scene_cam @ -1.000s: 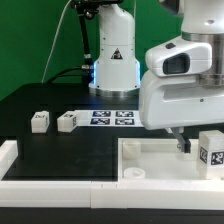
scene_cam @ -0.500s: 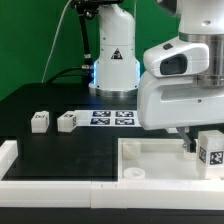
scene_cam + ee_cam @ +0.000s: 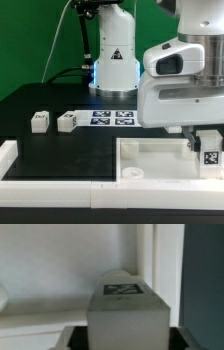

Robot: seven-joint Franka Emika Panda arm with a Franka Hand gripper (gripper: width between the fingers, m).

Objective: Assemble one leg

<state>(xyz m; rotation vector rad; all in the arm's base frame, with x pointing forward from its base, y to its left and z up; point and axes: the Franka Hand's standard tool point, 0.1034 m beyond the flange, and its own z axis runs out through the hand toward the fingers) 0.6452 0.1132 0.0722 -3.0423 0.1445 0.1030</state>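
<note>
My gripper [image 3: 207, 143] is shut on a leg [image 3: 211, 152], a small white block with a black-and-white tag. It holds the leg upright over the right end of the large white square panel [image 3: 155, 160]. In the wrist view the leg [image 3: 124, 303] stands between the dark fingers [image 3: 79, 340], with the white panel [image 3: 50, 274] beneath it. Whether the leg touches the panel cannot be told. Two more legs [image 3: 40, 121] [image 3: 67, 121] lie on the black table at the exterior view's left.
The marker board [image 3: 112, 117] lies flat before the robot base [image 3: 114, 60]. A white raised rim [image 3: 12, 158] runs along the table's front and the exterior view's left corner. The black table surface [image 3: 205, 280] shows beside the panel.
The gripper has closed on the leg over the panel's right end, staying at the same height. The two legs on the table have not moved.
</note>
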